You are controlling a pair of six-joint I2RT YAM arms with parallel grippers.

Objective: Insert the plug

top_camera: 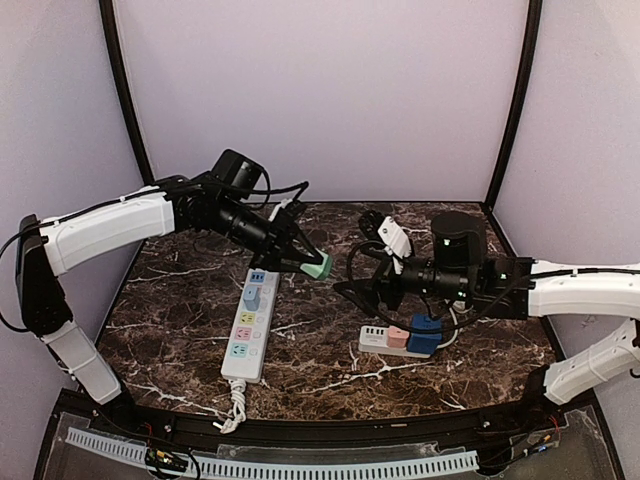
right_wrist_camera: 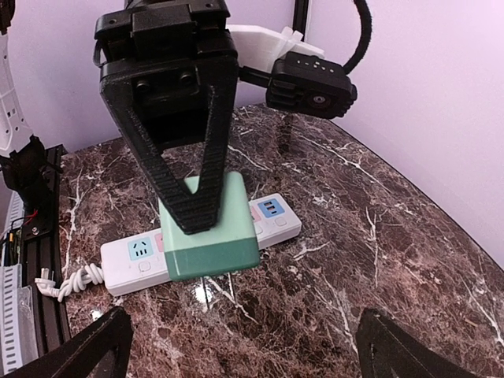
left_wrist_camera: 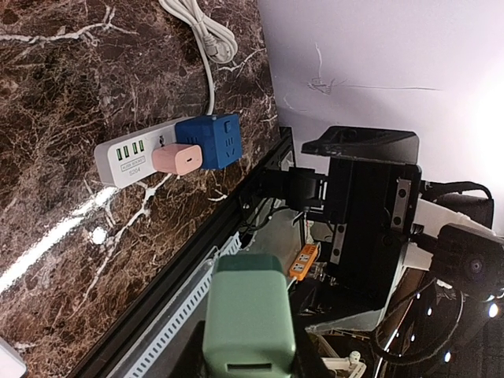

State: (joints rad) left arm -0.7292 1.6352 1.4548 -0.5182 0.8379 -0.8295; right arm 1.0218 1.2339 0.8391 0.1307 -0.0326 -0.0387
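light: bright, even | glare: on table | focus: sharp

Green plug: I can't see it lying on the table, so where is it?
In the top view the green plug sits left of centre, clamped in the left gripper high above the table, to the right of the far end of the long white power strip.

The table under me is polished marble-look stone, dark brown, glossy enough to throw back light. The green plug is smooth matt plastic; the long power strip is shiny white plastic. My left fingers are black, ribbed, dull.
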